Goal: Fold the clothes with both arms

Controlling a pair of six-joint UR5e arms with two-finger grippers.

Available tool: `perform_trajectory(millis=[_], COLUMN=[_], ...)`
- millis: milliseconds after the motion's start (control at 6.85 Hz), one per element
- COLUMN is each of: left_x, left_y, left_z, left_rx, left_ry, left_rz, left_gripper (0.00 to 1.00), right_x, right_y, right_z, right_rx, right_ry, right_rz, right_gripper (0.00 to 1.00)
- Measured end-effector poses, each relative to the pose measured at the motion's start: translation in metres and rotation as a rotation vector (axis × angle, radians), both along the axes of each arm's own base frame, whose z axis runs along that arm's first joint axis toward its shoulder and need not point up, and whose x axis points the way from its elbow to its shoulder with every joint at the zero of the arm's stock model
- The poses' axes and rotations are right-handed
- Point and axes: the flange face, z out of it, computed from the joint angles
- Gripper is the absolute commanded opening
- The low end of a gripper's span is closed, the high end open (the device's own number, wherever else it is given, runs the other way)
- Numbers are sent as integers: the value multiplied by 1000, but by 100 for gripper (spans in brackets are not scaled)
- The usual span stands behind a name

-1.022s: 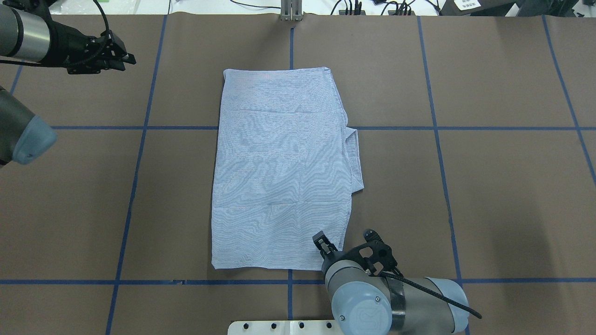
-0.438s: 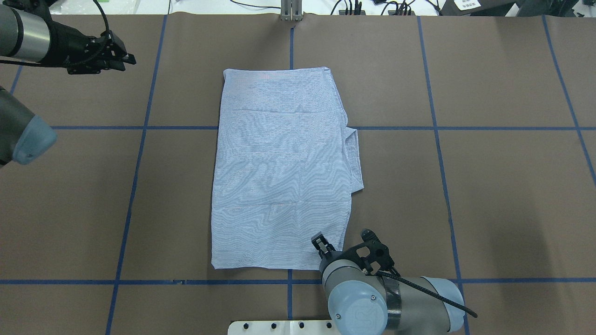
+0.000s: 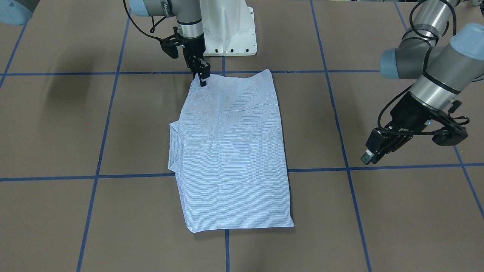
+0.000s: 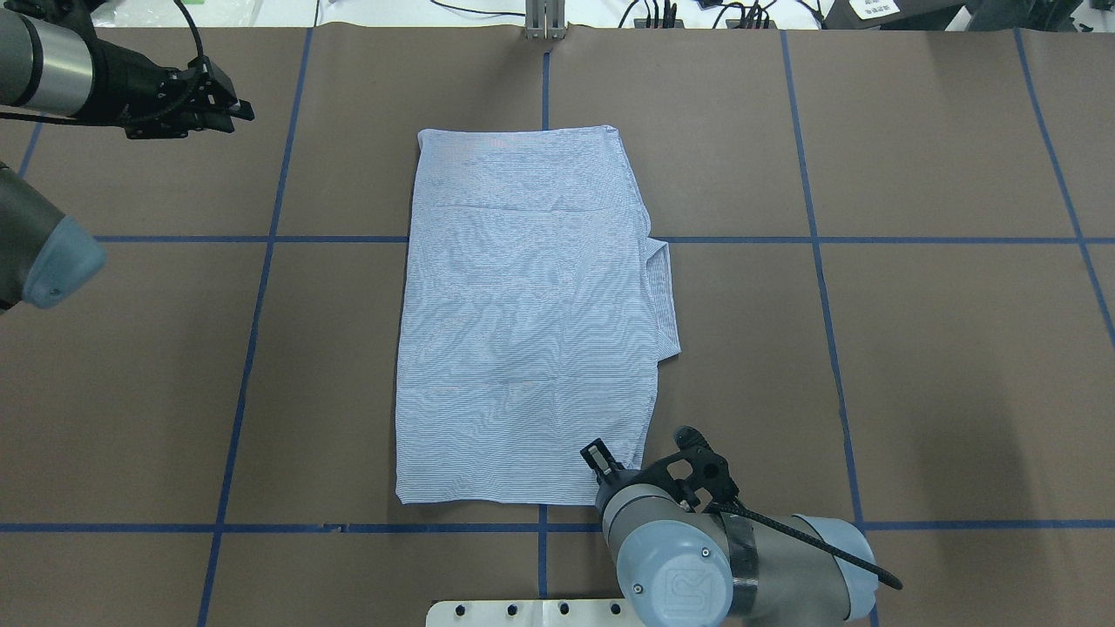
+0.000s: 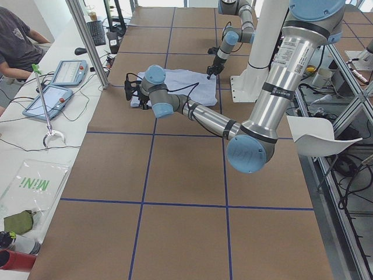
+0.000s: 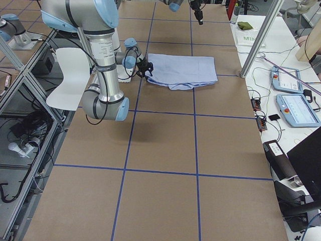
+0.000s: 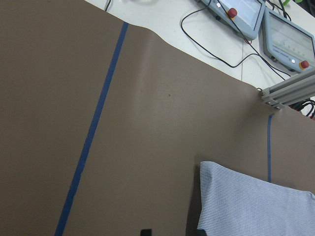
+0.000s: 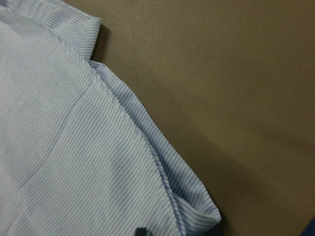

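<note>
The light blue striped shirt (image 4: pixel 523 322) lies folded into a long rectangle at the table's middle, and it also shows in the front view (image 3: pixel 230 151). A sleeve sticks out on its right side (image 4: pixel 664 296). My right gripper (image 4: pixel 605 461) points down at the shirt's near right corner, its jaws slightly open at the hem (image 8: pixel 162 172); in the front view (image 3: pixel 202 81) its tips touch the cloth. My left gripper (image 4: pixel 239 103) hovers open and empty over bare table, far left of the shirt's far edge. The left wrist view shows the shirt's far left corner (image 7: pixel 251 201).
The white pedestal base (image 3: pixel 227 26) stands just in front of the shirt's near edge. Blue tape lines (image 4: pixel 261 239) grid the brown table. A metal post (image 4: pixel 544 22) and cables sit at the far edge. Control tablets (image 7: pixel 246 14) and a seated person (image 5: pixel 17 35) are beyond it.
My right arm has shifted slightly left, toward the shirt's near right corner. The shirt and the left arm have not moved.
</note>
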Motion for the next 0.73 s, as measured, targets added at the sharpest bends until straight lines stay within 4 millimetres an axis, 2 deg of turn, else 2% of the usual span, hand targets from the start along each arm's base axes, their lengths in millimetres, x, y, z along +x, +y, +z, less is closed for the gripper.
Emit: perform_trajectory(millis=[146, 292, 438, 584, 730], left_x=[0, -1, -2, -2, -3], left_y=[0, 0, 1, 3, 5], left_z=[0, -1, -1, 0, 1], left_rx=[1, 2, 2, 2, 2], left_ry=[1, 1, 1, 1, 1], left_rz=[0, -1, -1, 0, 1], left_gripper=[40, 40, 40, 40, 40], right_x=[0, 0, 1, 2, 3], right_y=[0, 0, 0, 1, 1], right_z=[1, 1, -1, -3, -3], right_rx=[-3, -5, -5, -5, -5], right_ry=[1, 0, -3, -7, -5], right_rz=[-2, -2, -3, -5, -5], right_gripper=[0, 5, 7, 0, 0])
